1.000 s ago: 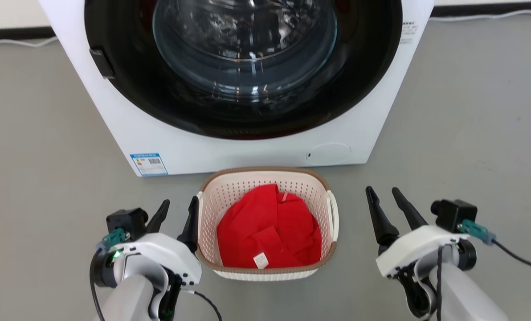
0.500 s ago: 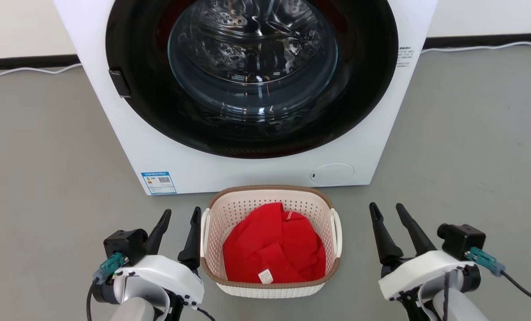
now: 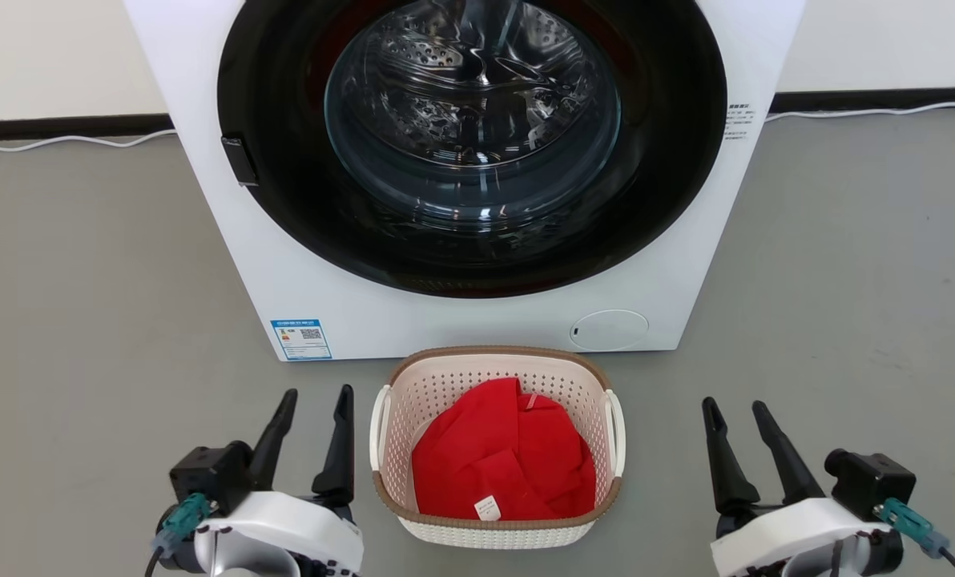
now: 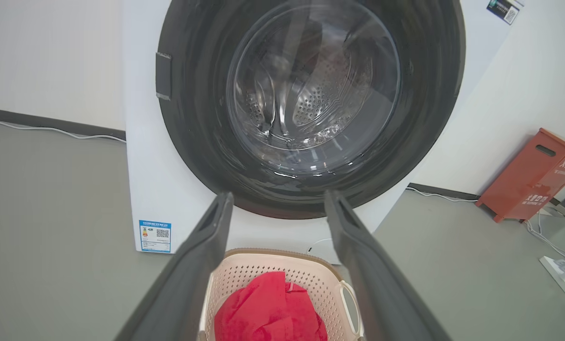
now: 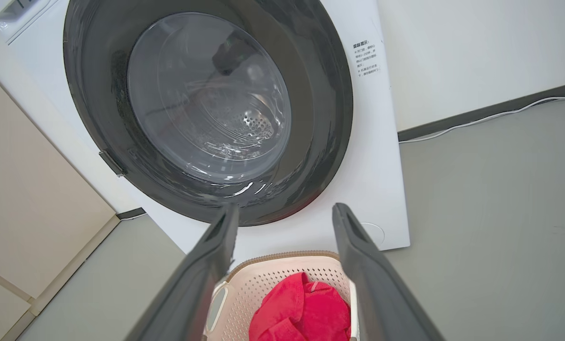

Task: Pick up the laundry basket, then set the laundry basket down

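While the head camera has tilted since a second ago, so that the washing machine (image 3: 686, 264) sits lower in its view with more wall above it, the laundry basket (image 3: 493, 532) stands on the floor (image 3: 85, 320) just in front of the machine, a red cloth (image 3: 501, 457) heaped inside it. A second ago the left gripper (image 3: 316, 393) had its inner finger against the basket's left handle. Now a narrow strip of floor shows between them, and the basket is just to that gripper's right. The right gripper (image 3: 734, 403) has drawn a little farther off, with the basket to its left across a wider gap. Both arms are held low, fingers pointing forward at the machine. Each gripper is fully open and holds nothing. Each wrist view shows the machine's round door beyond the fingertips and the basket's far rim between the fingers.
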Tool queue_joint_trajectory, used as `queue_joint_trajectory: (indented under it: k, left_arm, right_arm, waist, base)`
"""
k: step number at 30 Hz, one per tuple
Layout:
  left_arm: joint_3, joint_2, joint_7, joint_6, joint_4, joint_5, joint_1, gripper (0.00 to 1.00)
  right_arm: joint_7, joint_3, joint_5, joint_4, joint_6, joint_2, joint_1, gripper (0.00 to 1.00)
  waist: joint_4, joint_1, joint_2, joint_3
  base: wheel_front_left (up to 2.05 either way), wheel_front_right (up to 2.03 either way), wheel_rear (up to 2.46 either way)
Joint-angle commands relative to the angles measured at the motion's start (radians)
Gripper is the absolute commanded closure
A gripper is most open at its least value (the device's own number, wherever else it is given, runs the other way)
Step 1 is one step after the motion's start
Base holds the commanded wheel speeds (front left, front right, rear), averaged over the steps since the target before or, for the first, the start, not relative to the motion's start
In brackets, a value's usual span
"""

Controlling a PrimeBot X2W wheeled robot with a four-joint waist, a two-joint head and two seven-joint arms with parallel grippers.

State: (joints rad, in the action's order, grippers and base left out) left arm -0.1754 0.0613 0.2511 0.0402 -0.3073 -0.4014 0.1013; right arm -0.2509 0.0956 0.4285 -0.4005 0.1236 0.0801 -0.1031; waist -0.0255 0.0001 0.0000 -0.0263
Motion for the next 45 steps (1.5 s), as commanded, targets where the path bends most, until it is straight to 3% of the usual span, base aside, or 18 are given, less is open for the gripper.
queue_joint_trajectory:
  k: [1, 10, 45]
  left_arm:
    - [0.046, 0.000, 0.011, 0.009, 0.044, 0.026, 0.011, 0.00]
    - [0.055, -0.010, 0.011, 0.032, 0.056, 0.039, -0.009, 0.00]
    - [0.062, -0.011, 0.011, -0.004, 0.072, 0.037, -0.025, 0.00]
  right_arm:
    - [-0.011, 0.004, -0.029, 0.040, 0.007, 0.000, -0.007, 0.00]
    - [-0.011, -0.027, -0.070, 0.065, 0.007, 0.001, 0.004, 0.00]
    - [-0.011, -0.040, -0.125, 0.062, 0.007, -0.021, 0.002, 0.00]
  waist:
    - [0.002, 0.0000, 0.0000, 0.002]
    - [0.005, 0.0000, 0.0000, 0.004]
    - [-0.010, 0.0000, 0.0000, 0.012]
  base:
    - [0.00, 0.00, 0.00]
    - [0.00, 0.00, 0.00]
    - [0.00, 0.00, 0.00]
